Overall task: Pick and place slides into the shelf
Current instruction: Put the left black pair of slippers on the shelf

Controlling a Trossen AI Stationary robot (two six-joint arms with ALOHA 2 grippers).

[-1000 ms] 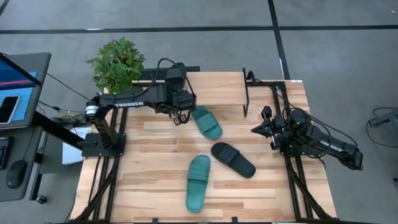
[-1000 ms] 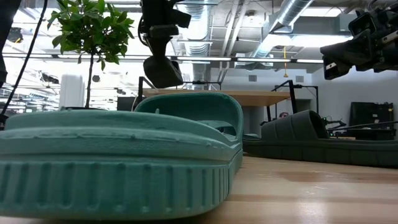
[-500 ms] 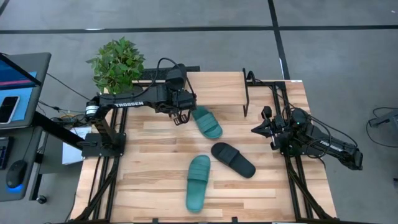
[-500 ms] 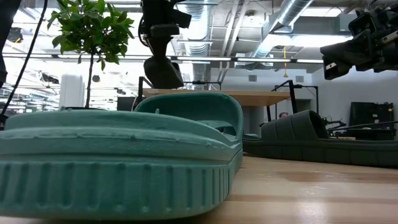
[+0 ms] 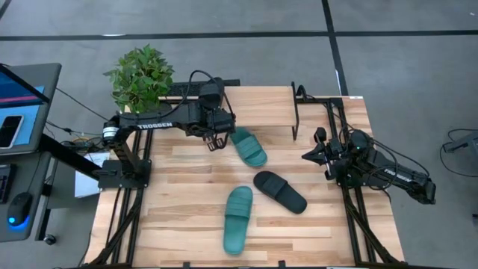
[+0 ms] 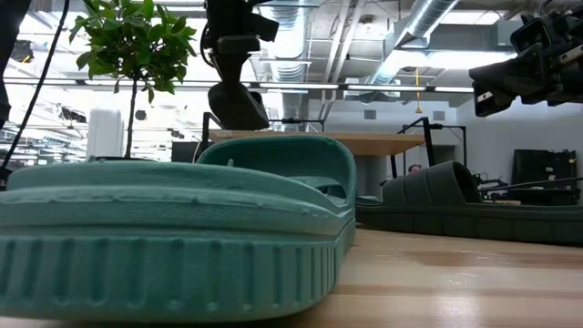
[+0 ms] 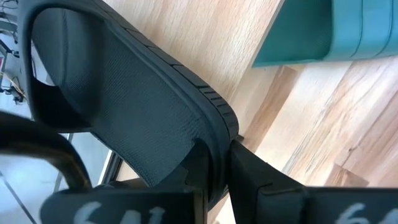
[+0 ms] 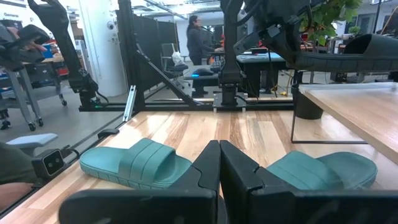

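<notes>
Nothing has moved: my left hand [image 5: 217, 140] stays clamped on a black rubber slide [image 7: 143, 118] near the wooden shelf [image 5: 261, 104] at twelve o'clock; placing remains.

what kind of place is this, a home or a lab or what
Most likely a robotics lab or workshop. Exposed ceiling ducts run overhead, a desk with a monitor stands beside the wooden table, and another dark metal rig stands beyond it, with a person at a workstation.
</notes>
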